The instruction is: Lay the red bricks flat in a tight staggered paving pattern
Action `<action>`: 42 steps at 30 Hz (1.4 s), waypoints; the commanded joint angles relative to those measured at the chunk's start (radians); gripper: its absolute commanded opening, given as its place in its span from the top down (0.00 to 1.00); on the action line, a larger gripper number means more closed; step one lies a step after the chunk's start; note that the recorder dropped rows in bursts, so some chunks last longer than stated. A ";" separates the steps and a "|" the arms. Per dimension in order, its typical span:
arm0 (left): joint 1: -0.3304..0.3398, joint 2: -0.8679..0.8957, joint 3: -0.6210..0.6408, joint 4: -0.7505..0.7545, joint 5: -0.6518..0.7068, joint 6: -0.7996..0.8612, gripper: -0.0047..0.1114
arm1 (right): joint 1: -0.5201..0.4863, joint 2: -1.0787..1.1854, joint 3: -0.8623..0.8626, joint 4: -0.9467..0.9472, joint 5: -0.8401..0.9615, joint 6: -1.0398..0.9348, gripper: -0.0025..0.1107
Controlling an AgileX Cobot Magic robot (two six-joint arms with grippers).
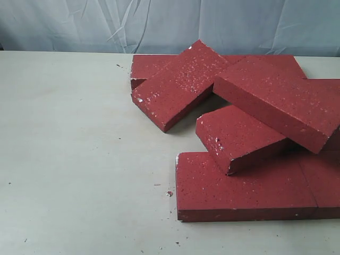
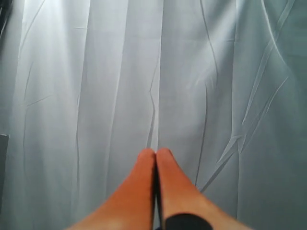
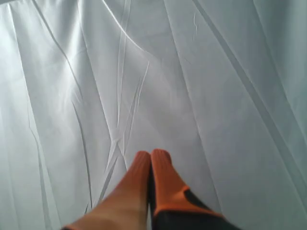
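The red bricks [image 1: 239, 135] sit in a loose heap on the right of the table [image 1: 79, 159], some leaning on others. The pile runs off the frame edge, so no full count. Neither arm shows in the exterior view. The left gripper [image 2: 156, 153] and right gripper [image 3: 151, 154] face a wrinkled white curtain [image 2: 96, 72], orange fingers pressed together, holding nothing.
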 commanded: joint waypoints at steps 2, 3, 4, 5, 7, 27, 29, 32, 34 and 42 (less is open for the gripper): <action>0.001 0.234 -0.158 -0.012 0.025 -0.005 0.96 | -0.004 0.126 -0.127 0.000 -0.015 0.003 0.99; 0.001 0.282 -0.181 -0.012 0.021 -0.005 0.96 | -0.004 0.154 -0.151 -0.010 -0.017 0.003 0.99; 0.001 0.321 -0.210 -0.012 0.010 -0.005 0.96 | -0.004 0.176 -0.171 -0.022 -0.017 0.003 0.99; 0.001 0.376 -0.240 -0.012 -0.006 -0.005 0.96 | -0.004 0.205 -0.197 -0.029 -0.019 0.003 0.99; 0.001 0.446 -0.299 -0.020 -0.012 -0.007 0.96 | -0.004 0.263 -0.246 -0.031 -0.019 0.003 0.99; -0.114 0.836 -0.712 0.410 0.634 0.027 0.96 | -0.004 0.735 -0.770 -0.102 0.401 -0.206 0.99; -0.157 0.852 -0.736 0.406 0.703 0.064 0.96 | -0.004 0.774 -0.821 -0.134 0.519 -0.217 0.99; -0.230 0.883 -0.777 0.360 0.832 0.152 0.96 | -0.004 0.836 -0.919 -0.187 0.725 -0.242 0.99; -0.264 0.910 -0.805 0.301 0.919 0.223 0.96 | -0.004 0.887 -0.980 -0.224 0.865 -0.266 0.99; -0.300 1.056 -0.905 -0.178 1.155 0.613 0.96 | -0.004 1.107 -1.067 -0.185 1.016 -0.398 0.99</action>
